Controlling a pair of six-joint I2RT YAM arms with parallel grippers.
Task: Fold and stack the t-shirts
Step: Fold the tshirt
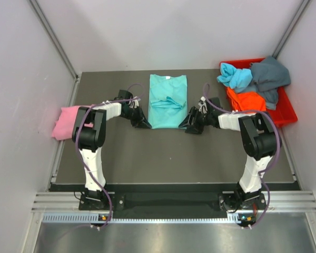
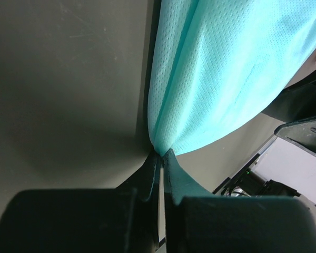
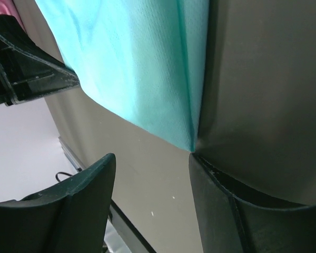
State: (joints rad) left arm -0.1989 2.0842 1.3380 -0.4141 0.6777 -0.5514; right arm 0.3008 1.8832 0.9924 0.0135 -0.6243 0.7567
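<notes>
A teal t-shirt [image 1: 167, 100] lies flat in the middle of the dark table, folded narrow, with its sleeves bunched across it. My left gripper [image 1: 145, 125] is at its near left corner. In the left wrist view that gripper [image 2: 161, 154] is shut on the corner of the teal cloth [image 2: 226, 74]. My right gripper [image 1: 185, 126] is at the near right corner. In the right wrist view it [image 3: 150, 156] stands open, and one fingertip [image 3: 195, 158] touches the tip of the teal corner [image 3: 142, 68]. A pink t-shirt [image 1: 66, 122] lies at the table's left edge.
A red bin [image 1: 287, 113] at the back right holds a light blue t-shirt [image 1: 235, 76], an orange one [image 1: 246, 100] and a dark grey-blue one [image 1: 271, 76]. White walls close in the table [image 1: 174, 153] on the left, right and back.
</notes>
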